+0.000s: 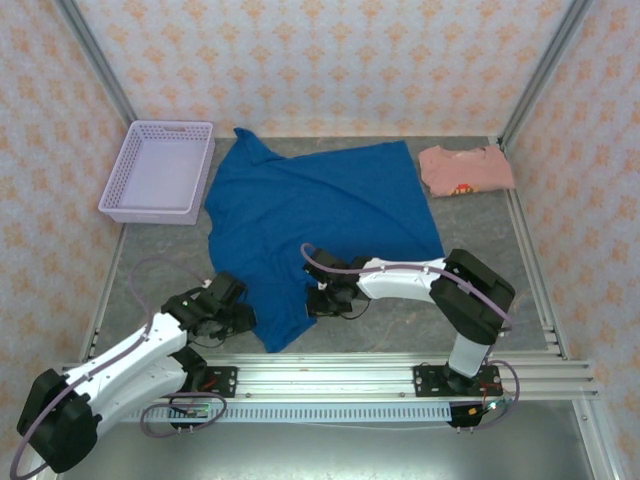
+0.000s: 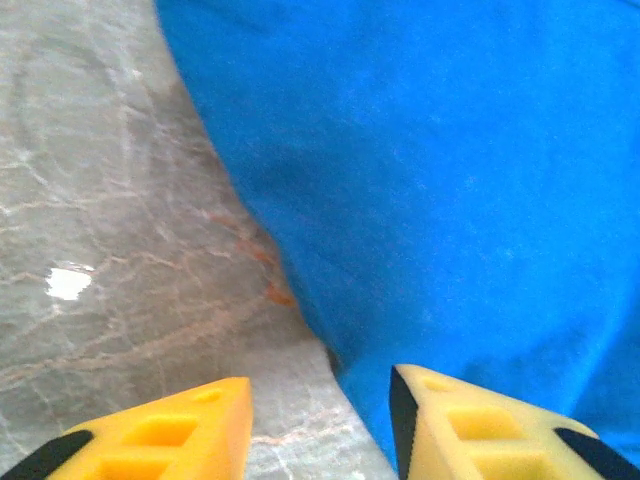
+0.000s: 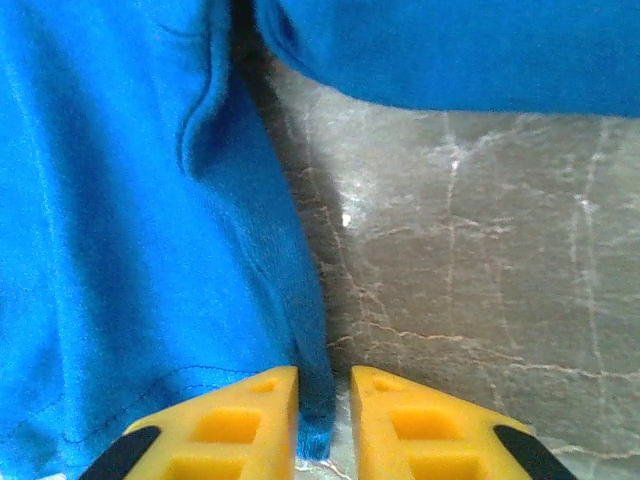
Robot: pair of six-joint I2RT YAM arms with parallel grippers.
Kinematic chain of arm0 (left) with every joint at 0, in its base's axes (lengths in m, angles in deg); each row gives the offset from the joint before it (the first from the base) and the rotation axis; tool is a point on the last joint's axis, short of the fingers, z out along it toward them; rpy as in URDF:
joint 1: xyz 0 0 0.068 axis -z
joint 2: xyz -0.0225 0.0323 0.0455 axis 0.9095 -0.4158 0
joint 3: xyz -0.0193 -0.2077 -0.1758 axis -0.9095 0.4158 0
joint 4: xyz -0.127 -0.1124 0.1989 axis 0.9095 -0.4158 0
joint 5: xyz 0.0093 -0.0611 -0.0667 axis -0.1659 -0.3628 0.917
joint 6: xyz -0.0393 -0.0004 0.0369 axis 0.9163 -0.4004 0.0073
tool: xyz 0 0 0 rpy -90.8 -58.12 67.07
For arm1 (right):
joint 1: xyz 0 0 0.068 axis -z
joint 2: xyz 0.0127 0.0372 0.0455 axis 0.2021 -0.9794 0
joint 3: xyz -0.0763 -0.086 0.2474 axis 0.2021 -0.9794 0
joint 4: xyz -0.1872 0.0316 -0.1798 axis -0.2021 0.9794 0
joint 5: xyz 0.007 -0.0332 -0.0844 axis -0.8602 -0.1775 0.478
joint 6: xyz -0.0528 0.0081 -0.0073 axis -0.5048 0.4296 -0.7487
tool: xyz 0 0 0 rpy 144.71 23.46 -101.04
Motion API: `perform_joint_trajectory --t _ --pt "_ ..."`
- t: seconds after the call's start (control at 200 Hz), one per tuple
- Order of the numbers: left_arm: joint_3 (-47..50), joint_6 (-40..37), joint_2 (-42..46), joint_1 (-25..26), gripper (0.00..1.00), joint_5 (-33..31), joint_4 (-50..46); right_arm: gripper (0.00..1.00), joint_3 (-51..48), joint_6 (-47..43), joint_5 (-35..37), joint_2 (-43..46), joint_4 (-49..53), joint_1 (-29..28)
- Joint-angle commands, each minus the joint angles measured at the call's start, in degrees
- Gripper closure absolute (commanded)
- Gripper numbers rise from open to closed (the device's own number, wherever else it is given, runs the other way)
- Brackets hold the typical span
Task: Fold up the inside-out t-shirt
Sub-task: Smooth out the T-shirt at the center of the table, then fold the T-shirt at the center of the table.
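- Table [image 1: 480, 300]: grey marble.
- T-shirt [image 1: 320, 210]: spread mid-table, one tip near the near edge (plain blue showing).
- Basket [image 1: 170, 127]: far left corner.
- Pink shirt [image 1: 465, 168]: far right corner.
- Left gripper [image 2: 320, 400]: fingers moderately apart at the t-shirt's left edge.
- Right gripper [image 3: 323, 385]: fingers narrow, hem between them; whether pinched, I cannot tell.

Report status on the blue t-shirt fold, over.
Left gripper open, straddling near left edge of the t-shirt. Right gripper nearly closed around its hem corner, grip unclear. Garment spread out, unfolded. Pink shirt beside far right corner, not on it.
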Motion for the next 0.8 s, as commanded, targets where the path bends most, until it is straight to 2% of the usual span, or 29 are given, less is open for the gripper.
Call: perform_joint_trajectory --t 0.0,0.17,0.315,0.515,0.676,0.796 --pt "-0.66 2.53 2.9 1.38 0.52 4.86 -3.59 0.76 1.01 -0.39 0.78 2.25 3.08 0.17" --pt "0.03 4.84 6.8 4.51 0.45 10.06 -4.02 0.76 1.39 -0.92 0.69 1.32 3.26 0.18" --pt "-0.19 6.62 3.41 8.28 0.44 10.71 -0.49 0.76 1.42 -1.44 1.03 1.35 3.88 0.26" --pt "-1.46 8.21 -4.57 13.39 0.49 8.64 3.13 0.75 1.38 -2.16 2.11 2.67 5.01 0.7" --pt "-1.65 9.84 -8.22 15.15 0.53 8.7 8.19 0.73 1.36 -2.35 2.32 3.15 5.05 1.2" --pt "-2.02 9.61 -11.08 15.35 0.59 7.94 9.9 0.73 1.49 -2.69 2.07 3.08 5.14 1.36"
